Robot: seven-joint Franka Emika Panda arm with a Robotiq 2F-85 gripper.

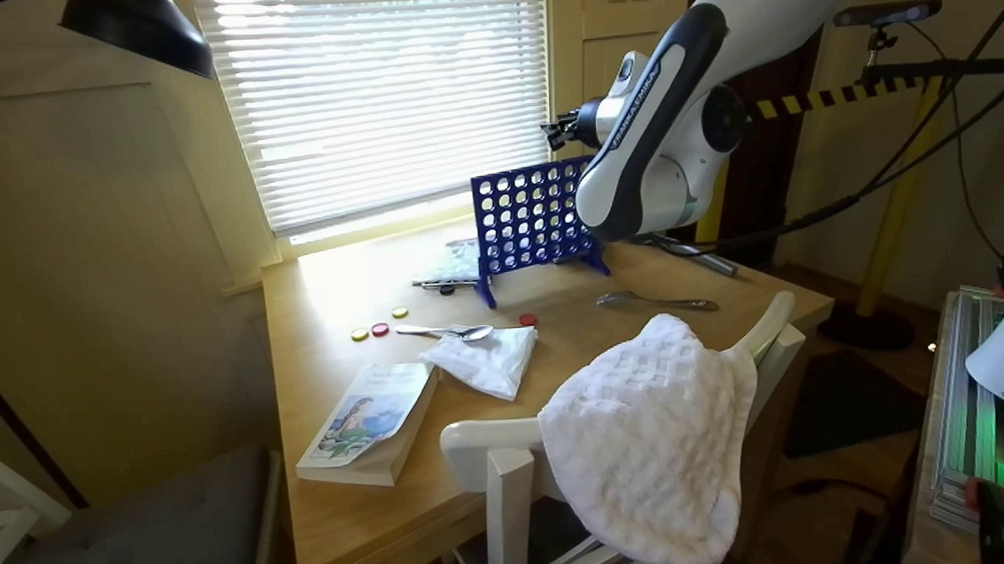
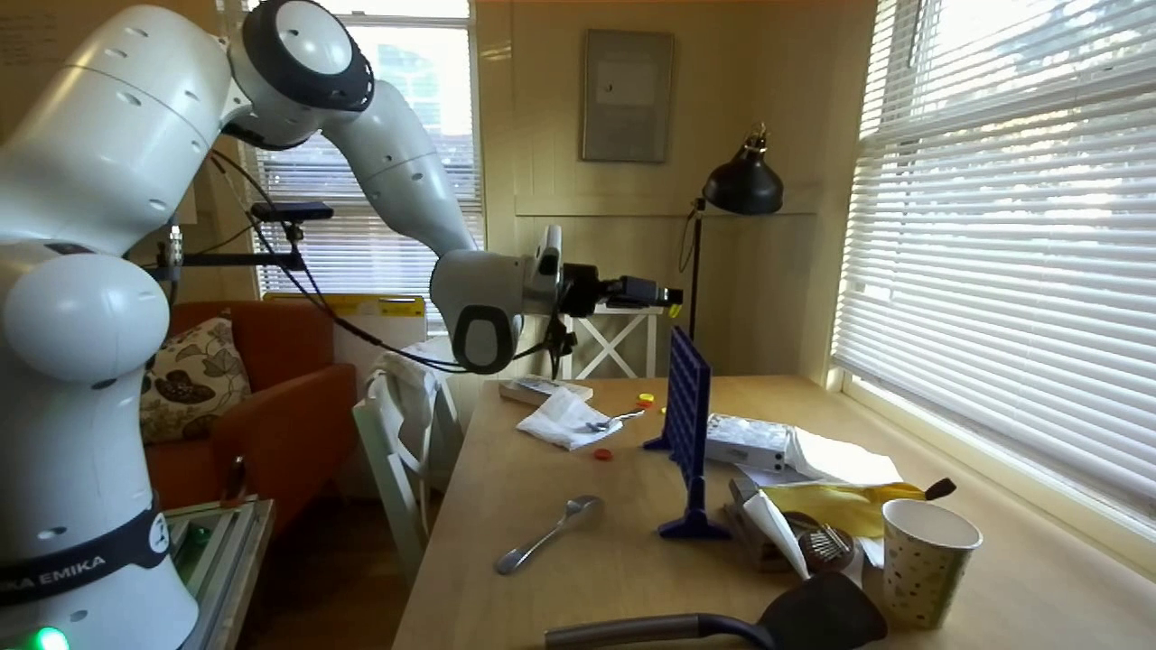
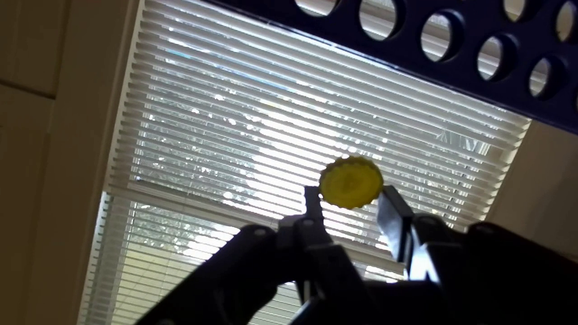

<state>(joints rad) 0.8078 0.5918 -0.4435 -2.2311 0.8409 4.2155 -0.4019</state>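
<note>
My gripper is shut on the edges of a yellow disc with a ridged rim, one fingertip at each side. In both exterior views, the gripper is in the air, above the top of an upright blue rack with rows of round holes. The held disc also shows just above the rack's top edge in an exterior view. The rack crosses the top of the wrist view. Loose yellow discs and red discs lie on the table.
The wooden table also bears a book, a white packet, spoon, fork-like utensil, spatula, paper cup and boxes. A chair with white cloth stands at one edge. Window blinds lie beyond the gripper.
</note>
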